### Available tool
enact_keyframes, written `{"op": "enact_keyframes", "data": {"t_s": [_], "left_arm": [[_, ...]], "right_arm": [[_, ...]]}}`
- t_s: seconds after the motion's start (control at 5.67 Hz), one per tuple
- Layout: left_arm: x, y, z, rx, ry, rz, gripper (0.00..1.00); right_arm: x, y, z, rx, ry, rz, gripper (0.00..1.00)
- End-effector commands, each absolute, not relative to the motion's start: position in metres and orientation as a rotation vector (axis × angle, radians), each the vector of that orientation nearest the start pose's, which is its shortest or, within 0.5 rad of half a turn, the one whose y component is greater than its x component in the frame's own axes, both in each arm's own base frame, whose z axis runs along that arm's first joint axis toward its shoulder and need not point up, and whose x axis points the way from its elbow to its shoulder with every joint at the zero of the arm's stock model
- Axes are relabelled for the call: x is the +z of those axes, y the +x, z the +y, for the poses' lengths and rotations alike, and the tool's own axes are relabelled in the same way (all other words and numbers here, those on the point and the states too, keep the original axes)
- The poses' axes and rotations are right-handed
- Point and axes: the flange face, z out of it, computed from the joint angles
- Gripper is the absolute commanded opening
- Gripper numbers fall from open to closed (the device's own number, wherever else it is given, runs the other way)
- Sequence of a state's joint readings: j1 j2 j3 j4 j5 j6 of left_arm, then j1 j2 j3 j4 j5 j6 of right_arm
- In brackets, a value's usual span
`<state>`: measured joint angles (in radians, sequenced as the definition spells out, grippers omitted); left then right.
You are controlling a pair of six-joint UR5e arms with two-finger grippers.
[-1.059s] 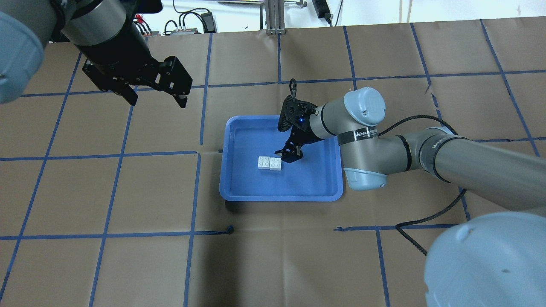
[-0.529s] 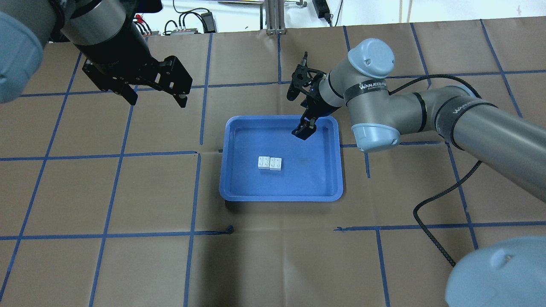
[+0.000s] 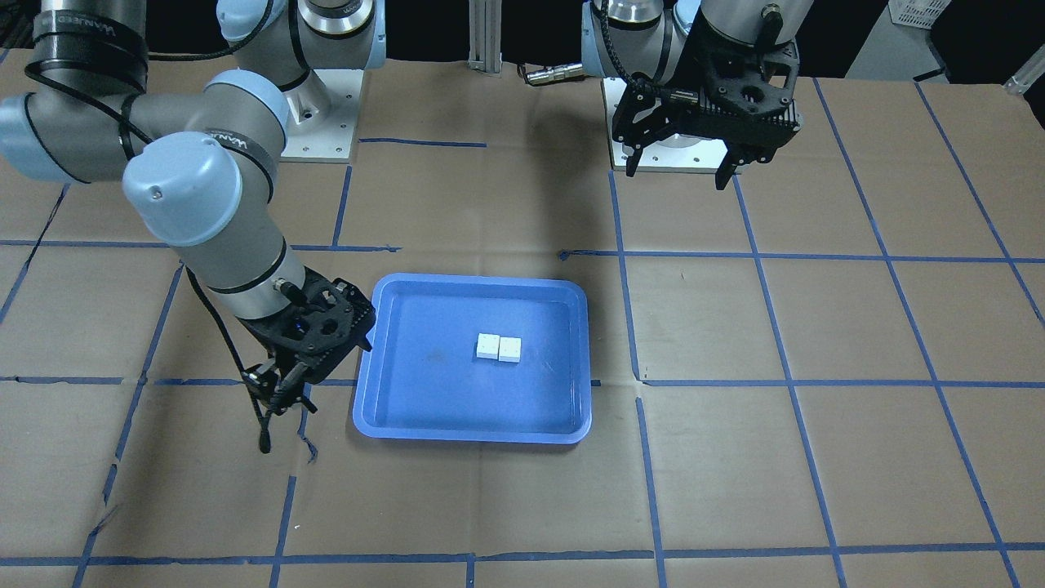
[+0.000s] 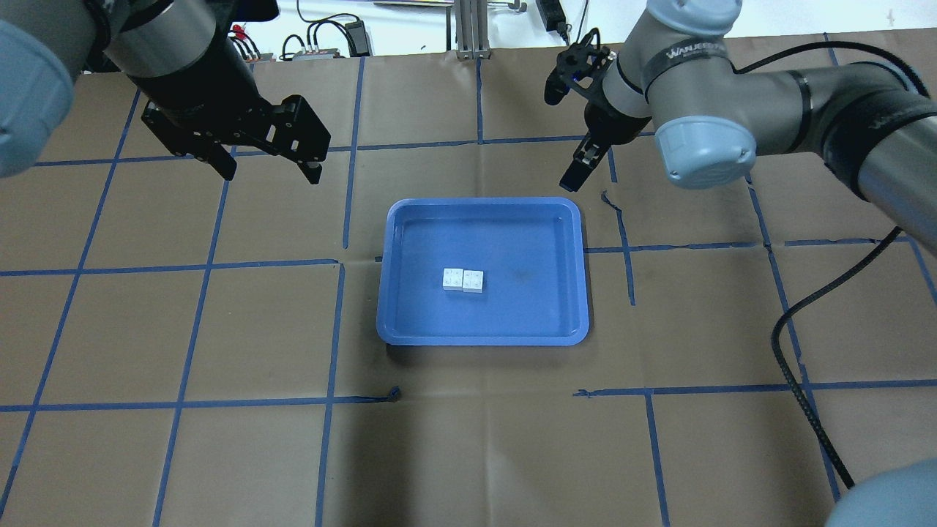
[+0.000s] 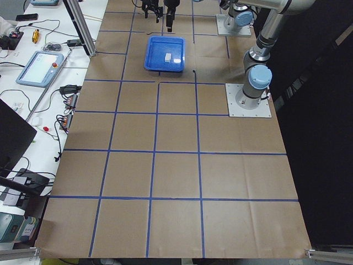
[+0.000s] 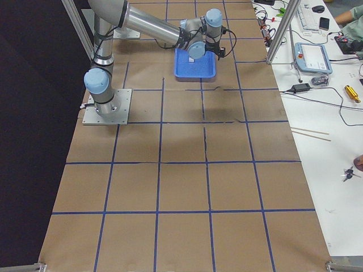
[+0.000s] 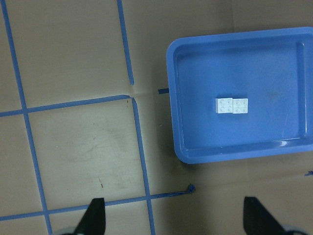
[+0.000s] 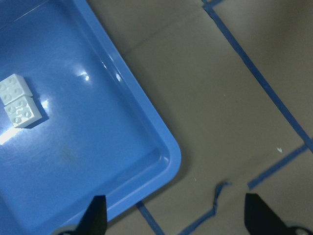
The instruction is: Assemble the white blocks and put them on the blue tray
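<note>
The two white blocks (image 4: 463,279) lie joined side by side, studs up, near the middle of the blue tray (image 4: 527,315). They also show in the front view (image 3: 499,347), the left wrist view (image 7: 232,105) and the right wrist view (image 8: 17,103). My right gripper (image 4: 575,172) is open and empty, off the tray beyond its far right corner; its fingertips (image 8: 95,215) stand wide apart. My left gripper (image 4: 271,174) is open and empty, high above the table to the far left of the tray.
Brown paper with a blue tape grid (image 4: 344,219) covers the table. The right arm's black cable (image 4: 787,329) hangs over the table's right side. A torn tape end (image 4: 395,394) lies in front of the tray. Side benches hold a pendant (image 6: 312,56) and cables.
My right gripper has moved from beside the blocks over the tray up and away to beyond the tray's far right corner. The blocks stayed put. The left arm has not moved.
</note>
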<state>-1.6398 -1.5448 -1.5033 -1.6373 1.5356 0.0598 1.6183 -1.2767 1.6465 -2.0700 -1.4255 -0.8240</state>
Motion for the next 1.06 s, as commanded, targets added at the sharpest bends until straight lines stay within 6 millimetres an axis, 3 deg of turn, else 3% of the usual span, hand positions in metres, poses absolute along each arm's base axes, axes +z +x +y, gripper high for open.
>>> {"op": "enact_keyframes", "data": {"t_s": [0.0,0.18,0.53,0.88], "left_arm": [[0.528,-0.170,-0.471,-0.044,0.206,3.173,1.00],[0.527,-0.170,-0.471,-0.041,0.205,3.172,1.00],[0.528,-0.170,-0.471,-0.044,0.205,3.172,1.00],[0.527,-0.169,-0.472,-0.041,0.203,3.173,1.00]], "right_arm": [[0.402,0.152,-0.583,-0.182,-0.896,3.004,1.00],[0.422,0.135,-0.577,-0.103,-0.636,3.113,1.00],[0.463,0.129,-0.559,0.127,-0.152,3.157,1.00],[0.502,0.133,-0.535,0.261,-0.007,3.146,1.00]]}}
